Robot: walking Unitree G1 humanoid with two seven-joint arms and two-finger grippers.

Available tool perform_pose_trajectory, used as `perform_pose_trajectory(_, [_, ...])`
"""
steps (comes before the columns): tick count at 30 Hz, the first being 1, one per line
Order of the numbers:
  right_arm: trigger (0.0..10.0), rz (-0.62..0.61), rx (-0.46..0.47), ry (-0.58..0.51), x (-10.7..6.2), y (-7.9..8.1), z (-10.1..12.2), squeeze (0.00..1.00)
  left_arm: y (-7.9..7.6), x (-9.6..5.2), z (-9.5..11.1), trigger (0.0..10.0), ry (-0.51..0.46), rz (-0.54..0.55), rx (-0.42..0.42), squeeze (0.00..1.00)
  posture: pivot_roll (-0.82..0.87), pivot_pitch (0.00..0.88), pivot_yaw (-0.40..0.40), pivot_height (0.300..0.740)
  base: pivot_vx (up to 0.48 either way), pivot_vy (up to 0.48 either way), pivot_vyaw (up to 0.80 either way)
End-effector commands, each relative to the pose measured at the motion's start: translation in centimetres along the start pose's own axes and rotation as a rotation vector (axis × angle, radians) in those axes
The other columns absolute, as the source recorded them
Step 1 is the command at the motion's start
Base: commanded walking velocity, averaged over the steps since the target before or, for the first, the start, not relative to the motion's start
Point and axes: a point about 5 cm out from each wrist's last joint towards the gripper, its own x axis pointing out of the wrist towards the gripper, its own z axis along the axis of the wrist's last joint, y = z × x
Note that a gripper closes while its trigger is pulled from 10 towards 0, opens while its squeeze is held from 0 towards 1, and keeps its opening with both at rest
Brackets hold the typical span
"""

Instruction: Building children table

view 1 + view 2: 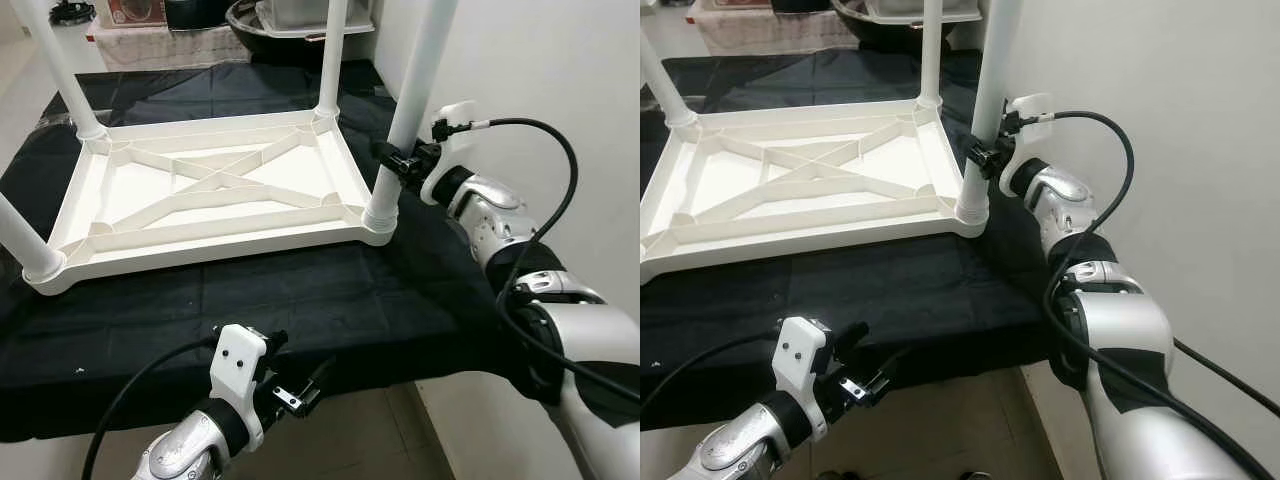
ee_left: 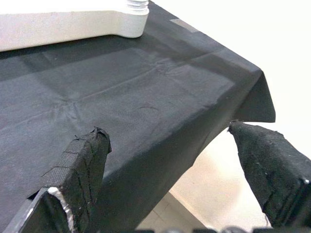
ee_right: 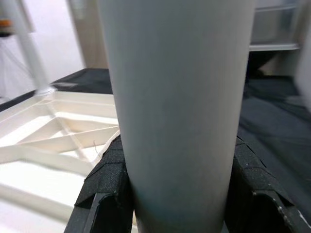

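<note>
A white plastic children's table top [image 1: 215,247] lies upside down on the black cloth, its ribbed underside facing up. White tube legs stand in all of its corner sockets. My right gripper [image 1: 396,160] is shut on the near-right leg [image 1: 412,105], a little above the socket; in the right wrist view the black pads [image 3: 108,174] press both sides of the tube [image 3: 177,97]. My left gripper [image 1: 303,360] hovers open at the cloth's front edge, apart from the table top, with nothing between its fingers [image 2: 90,155].
The black cloth-covered work surface [image 1: 350,300] ends just in front of me, with tan floor [image 1: 370,430] below. A white wall [image 1: 560,60] stands close on the right. Storage bins and a dark bowl [image 1: 260,25] sit behind the far edge.
</note>
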Motion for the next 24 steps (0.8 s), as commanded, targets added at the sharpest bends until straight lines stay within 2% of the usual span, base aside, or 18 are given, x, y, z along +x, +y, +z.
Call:
perform_pose_trajectory(1, [0.0,-0.089,0.024,0.069,-0.3,0.0,-2.1,0.0,-0.1,-0.1,-0.2,10.0,0.009,-0.002,-0.005,0.0,0.12,0.182,-0.035,0.74,0.0,0.0,0.0])
perform_pose_trajectory(2, [0.0,-0.089,0.024,0.069,-0.3,0.0,-2.1,0.0,-0.1,-0.1,-0.2,10.0,0.009,-0.002,-0.005,0.0,0.12,0.182,-0.035,0.74,0.0,0.0,0.0])
perform_pose_trajectory(3, [0.0,-0.382,0.012,0.117,-0.7,-0.6,-3.6,0.0,0.0,-0.1,-0.2,10.0,0.009,-0.003,-0.003,0.0,0.11,0.177,-0.029,0.74,0.0,0.0,0.0])
perform_pose_trajectory(4, [0.0,-0.382,0.012,0.117,-0.7,-0.6,-3.6,0.0,0.0,-0.1,-0.2,10.0,0.009,-0.003,-0.003,0.0,0.11,0.177,-0.029,0.74,0.0,0.0,0.0])
perform_pose_trajectory(6, [0.0,-0.599,0.02,0.129,-1.3,-1.0,-4.5,0.0,0.1,0.0,-0.2,10.0,0.009,-0.005,-0.002,0.0,0.11,0.175,-0.027,0.74,0.0,0.0,0.0])
perform_pose_trajectory(7, [0.0,-0.599,0.02,0.129,-1.3,-1.0,-4.5,0.0,0.1,0.0,-0.2,10.0,0.009,-0.005,-0.002,0.0,0.11,0.175,-0.027,0.74,0.0,0.0,0.0])
perform_pose_trajectory(8, [0.0,-0.707,0.032,0.118,-1.3,-0.6,-4.7,0.0,0.1,0.1,-0.2,10.0,0.009,-0.007,0.0,0.0,0.1,0.171,-0.027,0.74,0.0,0.0,0.0])
perform_pose_trajectory(9, [0.0,-0.707,0.032,0.118,-1.3,-0.6,-4.7,0.0,0.1,0.1,-0.2,10.0,0.009,-0.007,0.0,0.0,0.1,0.171,-0.027,0.74,0.0,0.0,0.0])
perform_pose_trajectory(10, [0.0,-0.819,0.063,0.103,-1.3,0.1,-4.8,0.0,0.1,0.2,-0.2,10.0,0.01,-0.009,0.002,0.0,0.1,0.167,-0.028,0.74,0.0,0.0,0.0])
perform_pose_trajectory(11, [0.0,-0.819,0.063,0.103,-1.3,0.1,-4.8,0.0,0.1,0.2,-0.2,10.0,0.01,-0.009,0.002,0.0,0.1,0.167,-0.028,0.74,0.0,0.0,0.0])
perform_pose_trajectory(12, [0.0,-0.91,0.09,0.088,-1.2,1.1,-4.8,0.0,0.2,0.2,-0.2,10.0,0.009,-0.01,0.002,0.0,0.1,0.163,-0.027,0.74,0.0,0.0,0.0])
perform_pose_trajectory(15, [0.0,-0.966,0.114,0.077,-1.0,2.0,-4.8,0.0,0.2,0.3,-0.2,10.0,0.009,-0.011,0.003,0.0,0.1,0.162,-0.028,0.74,0.0,0.0,0.0])
perform_pose_trajectory(16, [0.0,-1.028,0.135,0.068,-0.6,3.3,-4.5,0.0,0.2,0.3,-0.2,10.0,0.009,-0.011,0.004,0.0,0.11,0.159,-0.031,0.74,0.0,0.0,0.0])
perform_pose_trajectory(17, [0.0,-1.028,0.135,0.068,-0.6,3.3,-4.5,0.0,0.2,0.3,-0.2,10.0,0.009,-0.011,0.004,0.0,0.11,0.159,-0.031,0.74,0.0,0.0,0.0])
perform_pose_trajectory(19, [0.0,-1.098,0.213,0.078,0.4,6.1,-3.8,0.0,0.1,0.4,-0.3,10.0,0.009,-0.009,0.004,0.0,0.11,0.153,-0.034,0.74,0.0,0.0,0.0])
perform_pose_trajectory(20, [0.0,-1.113,0.231,0.08,0.7,6.9,-3.6,0.0,0.1,0.4,-0.3,10.0,0.009,-0.008,0.004,0.0,0.11,0.152,-0.035,0.74,0.0,0.0,0.0])
perform_pose_trajectory(23, [0.0,-1.106,0.243,0.079,1.0,7.5,-3.3,0.0,0.1,0.4,-0.3,10.0,0.009,-0.008,0.003,0.0,0.11,0.152,-0.036,0.74,0.0,0.0,0.0])
perform_pose_trajectory(24, [3.5,-1.088,0.247,0.073,1.0,7.7,-3.2,0.0,0.1,0.4,-0.3,10.0,0.009,-0.009,0.002,0.0,0.11,0.151,-0.037,0.74,0.0,0.0,0.0])
